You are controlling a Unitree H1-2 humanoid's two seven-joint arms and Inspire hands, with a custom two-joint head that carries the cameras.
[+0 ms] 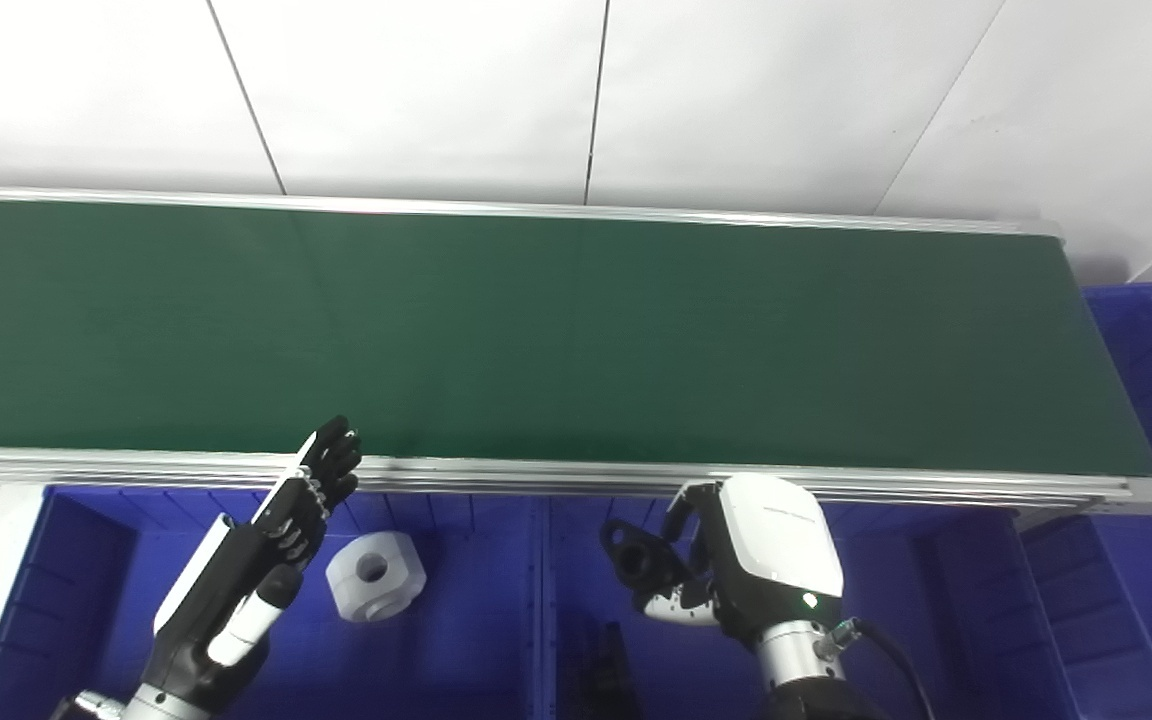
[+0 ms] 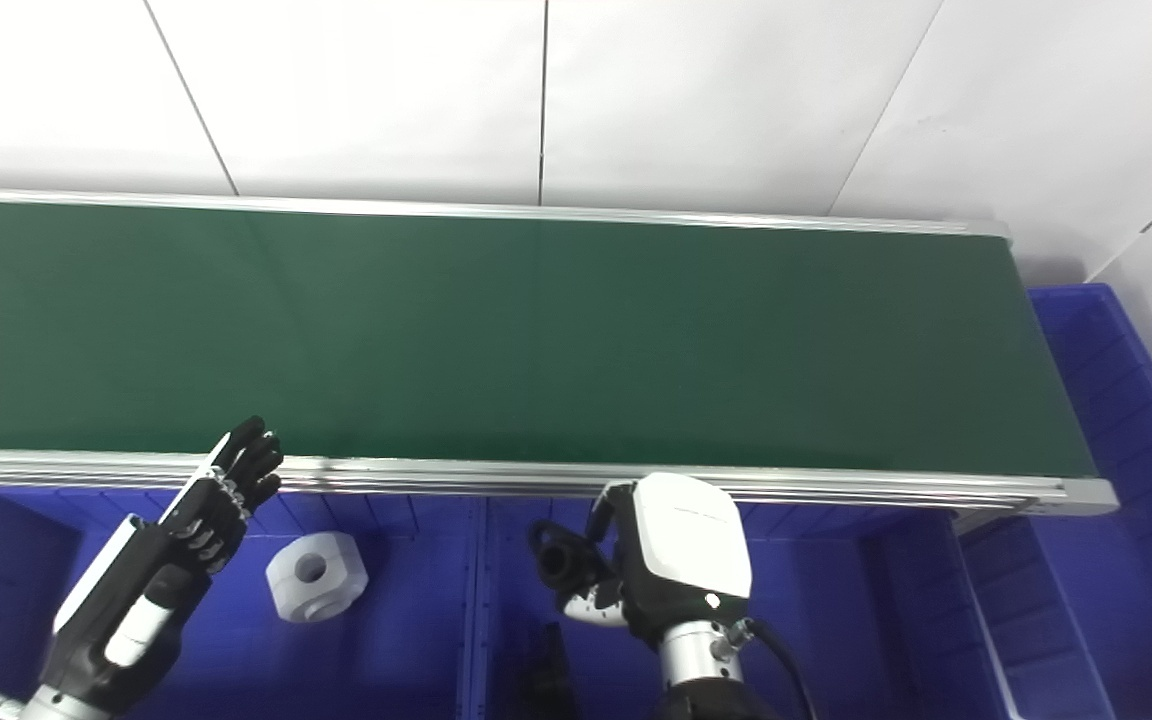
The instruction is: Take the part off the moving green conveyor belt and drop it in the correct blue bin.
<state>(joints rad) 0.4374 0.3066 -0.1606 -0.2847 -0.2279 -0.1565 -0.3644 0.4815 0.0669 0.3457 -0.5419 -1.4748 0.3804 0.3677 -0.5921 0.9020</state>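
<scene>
The green conveyor belt [image 1: 536, 340] runs across the picture from left to right. No part lies on it.

The right hand [image 1: 736, 565] is low, in front of the belt's near metal rail. It is over the middle blue bin [image 1: 896, 620]. Its fingers are curled around a black part [image 1: 636, 560], and it holds the part up in the air on its left side. The part is dark and has a round hole in it. It hangs above the bin and does not touch the bin floor.

The left hand [image 1: 311, 490] is over the left blue bin [image 1: 66, 600]. Its fingers are stretched out and close together, pointing up toward the belt's edge. It holds nothing.

A white part [image 1: 376, 577] lies on the floor of the left bin, just beside the left hand. It is a chunky ring with a hole in the middle.

Something small and black [image 1: 608, 660] lies at the bottom of the middle bin, below the right hand. It is too dark to tell what it is.

One more blue bin [image 1: 1151, 350] sits at the right end of the belt.
</scene>
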